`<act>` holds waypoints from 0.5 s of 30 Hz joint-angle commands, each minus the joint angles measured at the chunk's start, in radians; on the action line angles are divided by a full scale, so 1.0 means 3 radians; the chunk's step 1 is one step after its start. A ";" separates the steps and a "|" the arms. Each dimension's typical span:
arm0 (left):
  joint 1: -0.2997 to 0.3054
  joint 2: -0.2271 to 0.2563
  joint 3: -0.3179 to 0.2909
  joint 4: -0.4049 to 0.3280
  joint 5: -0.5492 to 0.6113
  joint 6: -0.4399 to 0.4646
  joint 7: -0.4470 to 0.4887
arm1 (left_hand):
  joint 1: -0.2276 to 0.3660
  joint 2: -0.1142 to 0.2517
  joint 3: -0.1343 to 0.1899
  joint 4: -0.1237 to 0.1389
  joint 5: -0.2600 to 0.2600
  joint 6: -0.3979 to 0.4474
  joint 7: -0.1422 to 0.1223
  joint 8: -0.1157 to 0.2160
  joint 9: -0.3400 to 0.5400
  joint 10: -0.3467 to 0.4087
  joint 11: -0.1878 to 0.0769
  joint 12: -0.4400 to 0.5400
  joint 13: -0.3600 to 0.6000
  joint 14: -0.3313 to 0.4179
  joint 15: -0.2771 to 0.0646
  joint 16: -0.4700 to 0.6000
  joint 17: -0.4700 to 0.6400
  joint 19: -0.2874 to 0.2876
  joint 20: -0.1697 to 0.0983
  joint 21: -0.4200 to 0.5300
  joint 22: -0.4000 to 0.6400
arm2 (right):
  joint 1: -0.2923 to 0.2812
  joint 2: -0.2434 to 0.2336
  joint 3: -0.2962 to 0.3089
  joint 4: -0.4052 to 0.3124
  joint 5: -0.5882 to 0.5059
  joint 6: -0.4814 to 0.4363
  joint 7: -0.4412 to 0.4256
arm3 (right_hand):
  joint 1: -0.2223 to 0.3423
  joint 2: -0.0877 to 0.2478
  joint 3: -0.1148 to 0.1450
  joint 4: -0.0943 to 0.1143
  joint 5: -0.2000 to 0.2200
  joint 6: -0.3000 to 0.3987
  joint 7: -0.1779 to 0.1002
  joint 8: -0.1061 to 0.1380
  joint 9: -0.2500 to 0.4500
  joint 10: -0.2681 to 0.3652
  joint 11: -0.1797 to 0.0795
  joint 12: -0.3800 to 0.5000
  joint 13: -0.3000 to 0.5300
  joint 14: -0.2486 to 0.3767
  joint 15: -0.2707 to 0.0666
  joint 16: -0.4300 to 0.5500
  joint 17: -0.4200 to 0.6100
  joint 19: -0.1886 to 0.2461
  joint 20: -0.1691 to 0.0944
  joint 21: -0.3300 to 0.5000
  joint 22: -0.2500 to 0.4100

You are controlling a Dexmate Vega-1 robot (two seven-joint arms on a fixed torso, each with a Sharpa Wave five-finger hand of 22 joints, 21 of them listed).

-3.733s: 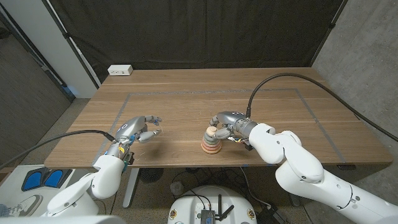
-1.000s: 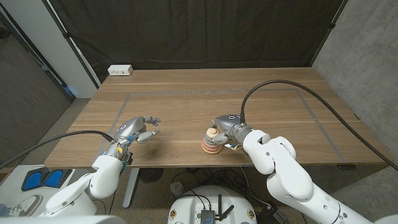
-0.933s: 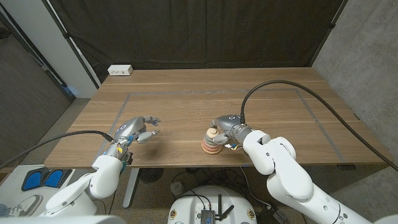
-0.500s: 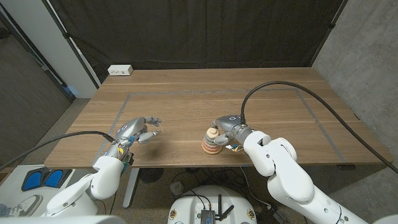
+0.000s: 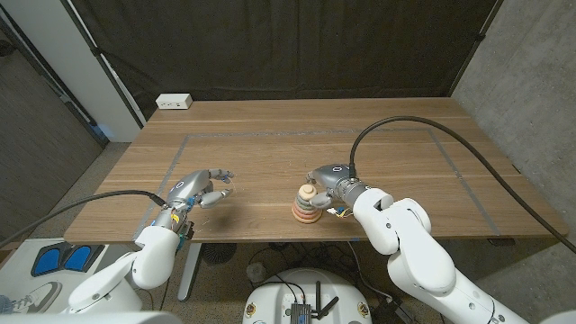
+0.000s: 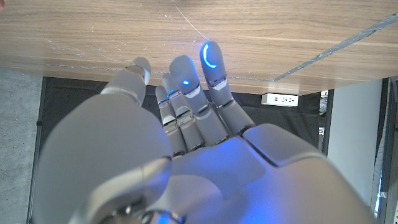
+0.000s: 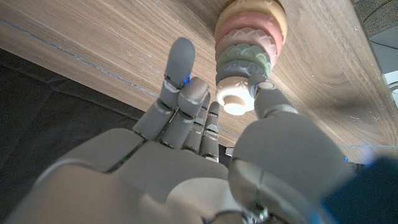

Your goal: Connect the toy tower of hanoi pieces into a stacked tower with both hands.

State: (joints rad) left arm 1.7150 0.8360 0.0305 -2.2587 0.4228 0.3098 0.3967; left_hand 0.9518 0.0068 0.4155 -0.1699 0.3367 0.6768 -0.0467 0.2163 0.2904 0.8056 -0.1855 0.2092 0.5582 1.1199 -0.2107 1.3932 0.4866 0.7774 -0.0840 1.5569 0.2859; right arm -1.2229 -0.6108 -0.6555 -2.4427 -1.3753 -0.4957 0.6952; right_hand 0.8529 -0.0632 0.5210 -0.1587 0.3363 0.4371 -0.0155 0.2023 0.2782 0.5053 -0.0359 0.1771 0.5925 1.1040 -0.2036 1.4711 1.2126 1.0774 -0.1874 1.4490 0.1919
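Near the worktop's (image 5: pixel 378 153) front edge, the right hand (image 5: pixel 327 184) is parted around the tower's (image 5: pixel 306 204) cap; a sideways tug could topple it; left hand (image 5: pixel 200 187) waits spread, empty

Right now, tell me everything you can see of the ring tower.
The ring tower stands upright on the wooden table near its front edge, in front of the right hand. Its rings narrow upward, from a yellowish base through pink, green and grey-blue to a cream knob on top, and look like matte wood or plastic with faceted rims. In the right wrist view the thumb tip touches the top, by the knob.
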 commanded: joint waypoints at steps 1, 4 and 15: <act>0.0008 -0.0014 -0.0009 -0.0081 -0.0015 0.0089 -0.0022 | -0.0001 0.0003 0.0028 0.0004 0.0016 0.0012 0.0016 -0.0009 0.0008 0.0014 -0.0006 -0.0004 0.0018 -0.0013 -0.0032 0.0025 0.0011 0.0036 -0.0421 0.0008 0.0013 | -0.0165 -0.0017 0.0177 -0.0106 0.0034 -0.0017 -0.0111 | -0.0004 -0.0011 -0.0006 0.0011 -0.0008 -0.0011 -0.0011 0.0007 0.0007 0.0009 -0.0017 0.0022 -0.0011 -0.0001 -0.0050 -0.0016 0.0016 -0.0025 -0.0114 -0.0011 0.0008; 0.0030 -0.0007 -0.0024 -0.0137 0.0002 0.0145 -0.0045 | -0.0001 0.0002 0.0029 0.0003 0.0016 0.0004 0.0014 -0.0012 0.0009 0.0004 -0.0009 -0.0011 0.0013 -0.0012 -0.0032 0.0026 0.0011 0.0034 -0.0421 0.0007 0.0014 | -0.0246 -0.0030 0.0244 -0.0131 0.0073 -0.0052 -0.0218 | -0.0005 0.0013 0.0004 0.0015 -0.0018 0.0060 -0.0029 0.0043 0.0002 0.0065 -0.0053 0.0050 -0.0034 -0.0030 -0.0052 -0.0057 -0.0010 -0.0026 -0.0115 -0.0018 0.0008; 0.0064 0.0017 -0.0099 -0.0177 0.0060 0.0097 -0.0050 | -0.0026 -0.0025 0.0013 0.0012 0.0010 -0.0053 -0.0012 -0.0022 0.0016 -0.0090 -0.0014 -0.0041 0.0003 -0.0026 -0.0032 0.0019 -0.0001 0.0029 -0.0418 -0.0001 0.0003 | -0.0541 0.0024 0.0366 -0.0167 0.0063 -0.0235 -0.0656 | 0.0020 0.0075 0.0036 0.0005 -0.0036 0.0232 -0.0078 0.0136 0.0028 0.0233 -0.0131 0.0099 -0.0084 -0.0007 -0.0053 -0.0063 0.0008 -0.0020 -0.0115 -0.0031 0.0009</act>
State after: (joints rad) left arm 1.7224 0.8396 0.0217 -2.2938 0.4243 0.3446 0.3794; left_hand 0.9516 0.0065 0.4155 -0.1699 0.3367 0.6643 -0.0521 0.2088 0.2903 0.7828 -0.1893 0.1994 0.5582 1.1166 -0.2119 1.3932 0.4837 0.7774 -0.0840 1.5569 0.2857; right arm -1.3063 -0.6143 -0.5879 -2.4778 -1.3664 -0.5145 0.6246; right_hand 0.8533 -0.0598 0.5242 -0.1556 0.3289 0.4917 -0.0370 0.2311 0.2809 0.5616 -0.0733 0.1966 0.5690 1.1041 -0.2036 1.4546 1.2140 1.0703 -0.1875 1.4413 0.1905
